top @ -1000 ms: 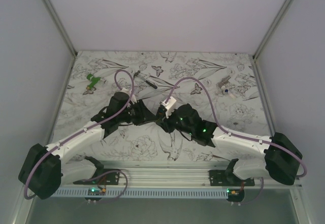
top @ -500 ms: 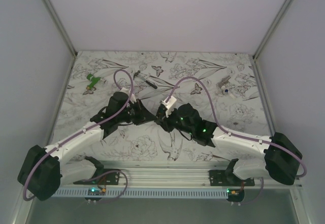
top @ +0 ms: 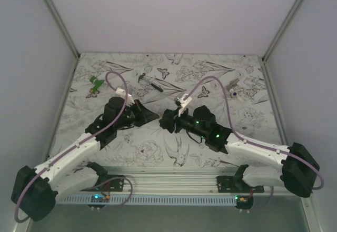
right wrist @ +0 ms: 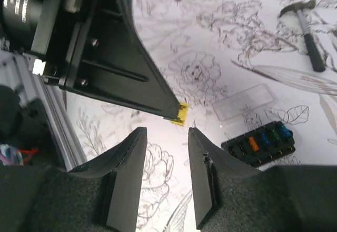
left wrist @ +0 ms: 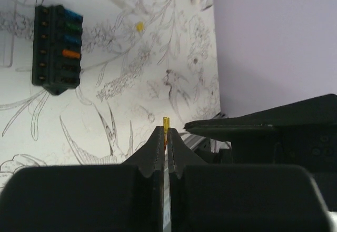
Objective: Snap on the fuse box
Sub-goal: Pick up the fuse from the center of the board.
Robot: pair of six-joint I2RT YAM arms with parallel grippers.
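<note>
The fuse box [left wrist: 55,48] is a black block with a row of orange, green and blue fuses. It lies flat on the patterned table, also in the right wrist view as the fuse box [right wrist: 260,142]. A clear rectangular cover [right wrist: 245,101] lies on the table beside it. My left gripper [left wrist: 166,132] is shut on a small yellow fuse [left wrist: 166,122] that sticks out past its tips. That yellow fuse [right wrist: 180,113] hangs just ahead of my right gripper [right wrist: 166,134], which is open with nothing between its fingers. From above, the left gripper [top: 154,116] and the right gripper [top: 164,120] face each other at mid-table.
A small hammer [top: 150,82] lies at the back centre. A green piece [top: 95,84] sits at the back left, and a small object with a blue part [top: 233,90] at the back right. A tiny yellow bit [left wrist: 139,27] lies on the table. Side walls border the table.
My left jaws have closed on the yellow fuse and my right jaws have opened. The two grippers, close together before, have drawn a little apart, and both arms have shifted.
</note>
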